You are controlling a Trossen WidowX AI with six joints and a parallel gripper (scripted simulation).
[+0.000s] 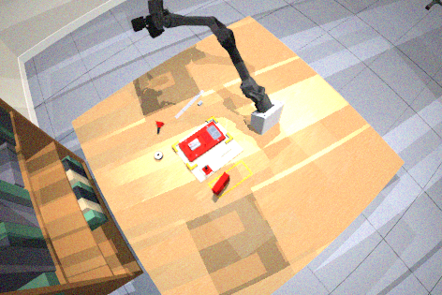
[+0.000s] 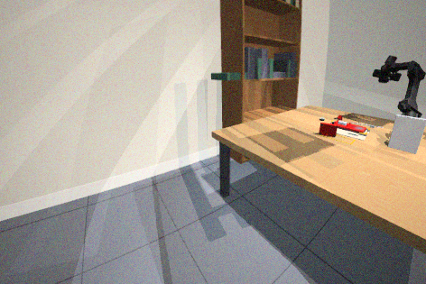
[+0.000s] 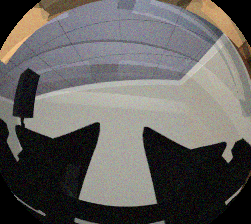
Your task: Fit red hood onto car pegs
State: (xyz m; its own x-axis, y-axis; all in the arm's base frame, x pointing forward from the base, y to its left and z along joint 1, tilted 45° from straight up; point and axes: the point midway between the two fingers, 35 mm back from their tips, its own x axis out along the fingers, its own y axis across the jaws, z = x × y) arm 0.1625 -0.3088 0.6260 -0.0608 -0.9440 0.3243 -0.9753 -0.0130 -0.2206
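Observation:
The red hood (image 1: pixel 220 184) (image 2: pixel 328 129) lies on the table at the near end of the jig, partly inside a yellow marked rectangle (image 1: pixel 248 168). The red chassis (image 1: pixel 201 142) (image 2: pixel 353 126) sits in the white jig (image 1: pixel 224 155) with the grey engine block on its deck. The pegs are too small to make out. My gripper (image 1: pixel 139 24) (image 2: pixel 377 74) (image 3: pixel 121 128) is open and empty. It is held high in the air, far from the hood and beyond the table's far edge, and points out at the wall and floor.
A small red-tipped piece (image 1: pixel 159 125), a white ring (image 1: pixel 158 155), a grey bar (image 1: pixel 188 105) and a small grey bit (image 1: pixel 199 103) lie beyond the jig. The arm's white base (image 1: pixel 267 118) (image 2: pixel 407 132) stands right of it. A bookshelf (image 2: pixel 262 33) stands by the table's end.

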